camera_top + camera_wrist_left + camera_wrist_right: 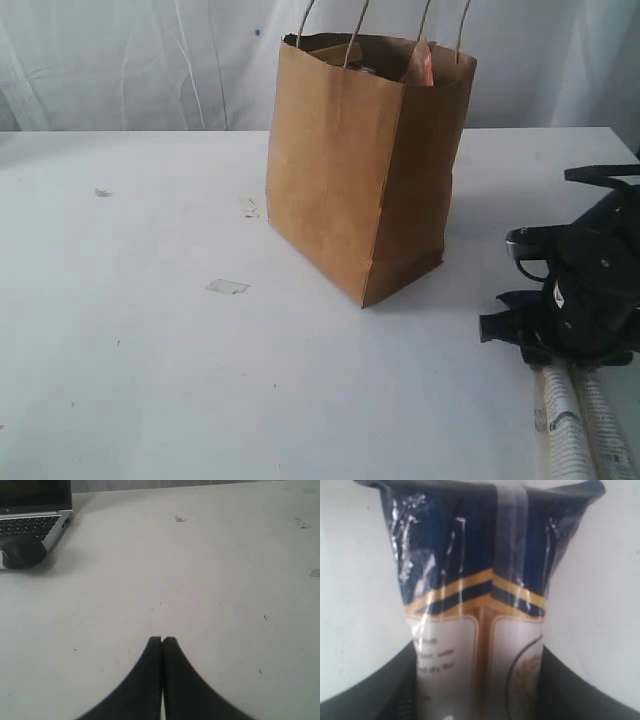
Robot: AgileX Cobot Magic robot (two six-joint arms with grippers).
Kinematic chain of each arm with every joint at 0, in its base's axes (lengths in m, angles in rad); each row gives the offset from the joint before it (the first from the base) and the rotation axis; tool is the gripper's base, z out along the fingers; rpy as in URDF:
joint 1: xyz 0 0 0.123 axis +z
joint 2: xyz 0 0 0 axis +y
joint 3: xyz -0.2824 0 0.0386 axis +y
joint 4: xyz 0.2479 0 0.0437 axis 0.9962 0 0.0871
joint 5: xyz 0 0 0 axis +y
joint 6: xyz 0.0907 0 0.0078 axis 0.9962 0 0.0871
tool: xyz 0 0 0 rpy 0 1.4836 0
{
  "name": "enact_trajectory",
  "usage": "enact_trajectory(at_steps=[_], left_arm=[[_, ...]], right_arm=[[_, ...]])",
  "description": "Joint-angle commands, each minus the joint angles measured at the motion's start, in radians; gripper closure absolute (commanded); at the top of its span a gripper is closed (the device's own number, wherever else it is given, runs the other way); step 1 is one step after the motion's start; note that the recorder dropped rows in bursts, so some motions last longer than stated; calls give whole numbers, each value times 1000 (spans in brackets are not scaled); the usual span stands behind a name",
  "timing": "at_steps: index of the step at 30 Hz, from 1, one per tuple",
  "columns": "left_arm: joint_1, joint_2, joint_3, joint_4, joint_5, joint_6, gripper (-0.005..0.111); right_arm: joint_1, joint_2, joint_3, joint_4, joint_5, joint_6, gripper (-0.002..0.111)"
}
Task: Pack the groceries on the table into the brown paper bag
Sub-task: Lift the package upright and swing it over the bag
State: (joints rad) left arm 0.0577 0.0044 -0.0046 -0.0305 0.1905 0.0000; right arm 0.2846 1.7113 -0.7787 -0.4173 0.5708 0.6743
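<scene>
Claw [479, 655] low, gripping packet [470, 570].

Brown paper bag [340, 170] stands upright (handles up) — beige packet [565, 435] lies flat.

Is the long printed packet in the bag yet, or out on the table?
Out. The long beige printed packet lies flat on the table, beside the brown paper bag, between the right gripper's fingers.

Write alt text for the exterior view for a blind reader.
A brown paper bag stands on a white table, an orange-tipped item peeking from its top. At right, the right gripper grips a long beige printed packet on the table.
</scene>
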Motion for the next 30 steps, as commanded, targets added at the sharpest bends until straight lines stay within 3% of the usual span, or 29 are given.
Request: enact_trajectory(at_steps=[1,11,22,30], left_arm=[[0,-4,5,-6,-4,0,107],[0,-4,5,-6,-4,0,107],[0,-4,5,-6,-4,0,107],[0,-4,5,-6,-4,0,107]], right_arm=[[-6,-125,9,43,36,-130,108],[-6,-530,9,-108,-285,-147,108],[-6,-794,11,-126,-219,-142,108],[-6,-960,11,-126,-596,154,108]])
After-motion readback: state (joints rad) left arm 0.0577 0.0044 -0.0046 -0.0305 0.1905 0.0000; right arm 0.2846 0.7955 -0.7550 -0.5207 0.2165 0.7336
